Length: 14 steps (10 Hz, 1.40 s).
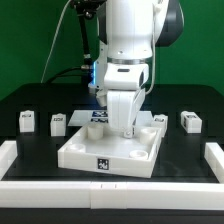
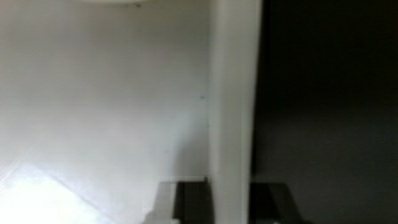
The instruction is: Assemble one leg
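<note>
The large white square tray-like part point(image 1: 105, 148) lies in the middle of the black table. My gripper point(image 1: 129, 128) reaches down onto its far wall. In the wrist view the gripper point(image 2: 228, 202) has one dark finger point(image 2: 185, 205) on each side of the tray's upright white wall point(image 2: 231, 90), both against it. The tray's flat white inside point(image 2: 89, 110) fills one side, dark table the other. Four small white legs lie on the table: two on the exterior view's left point(image 1: 27, 121) point(image 1: 57, 122) and two on its right point(image 1: 161, 118) point(image 1: 188, 121). None is held.
The marker board point(image 1: 97, 116) lies just behind the tray, partly hidden by the arm. A low white rail borders the table on the exterior view's left point(image 1: 8, 152), on its right point(image 1: 213, 156) and along the front point(image 1: 110, 190).
</note>
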Each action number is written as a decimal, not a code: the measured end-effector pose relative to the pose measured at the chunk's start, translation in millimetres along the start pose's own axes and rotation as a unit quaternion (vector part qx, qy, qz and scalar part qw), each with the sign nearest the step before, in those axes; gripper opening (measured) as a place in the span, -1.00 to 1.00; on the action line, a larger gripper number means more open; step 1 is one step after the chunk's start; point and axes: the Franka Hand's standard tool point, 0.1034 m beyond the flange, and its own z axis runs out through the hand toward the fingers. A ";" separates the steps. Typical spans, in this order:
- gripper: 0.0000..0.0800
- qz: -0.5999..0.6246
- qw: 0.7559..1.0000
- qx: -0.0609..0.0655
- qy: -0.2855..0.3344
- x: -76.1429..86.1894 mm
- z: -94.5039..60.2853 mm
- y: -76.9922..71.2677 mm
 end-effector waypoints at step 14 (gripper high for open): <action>-0.85 -0.140 0.990 -0.009 -0.003 62.9 -0.8 50.2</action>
